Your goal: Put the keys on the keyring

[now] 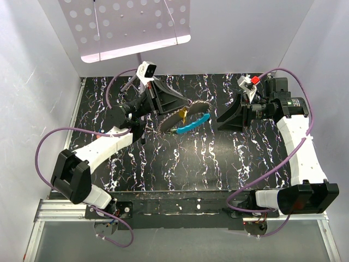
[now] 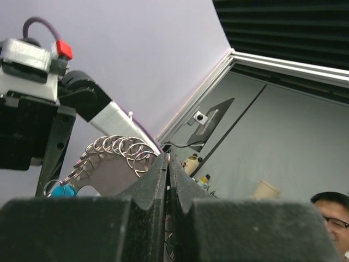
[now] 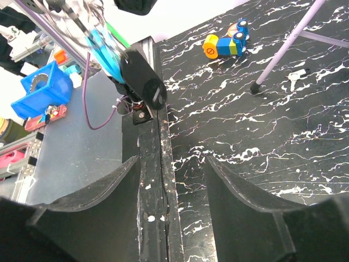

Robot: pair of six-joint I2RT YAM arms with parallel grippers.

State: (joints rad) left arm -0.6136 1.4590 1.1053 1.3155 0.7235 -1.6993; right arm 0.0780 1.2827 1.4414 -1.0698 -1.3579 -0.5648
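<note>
Jaws of the left gripper [image 2: 167,159] are pressed fully together, pinching the keyring [image 2: 122,148], a flat dark plate edged with metal rings that fans out just beyond and to the left of the fingertips in the left wrist view. A bright blue strap [image 1: 194,124] and a small yellow piece [image 1: 184,113] hang with the rings just ahead of these jaws, clear of the table [image 3: 245,125]. The right gripper [image 3: 170,164] points toward the plate with its jaws spread wide and nothing between them; only the marbled black table surface and its edge rail show in the gap. In the overhead view the strap's end lies near the right fingertips but apart from them. A blue and yellow-orange toy lies on the table well beyond the right jaws, ahead of and to the right of the gap. A pale tripod leg [image 3: 286,46] stands on the table between the right jaws and the toy, slightly to the right. No jaw touches the toy.
</note>
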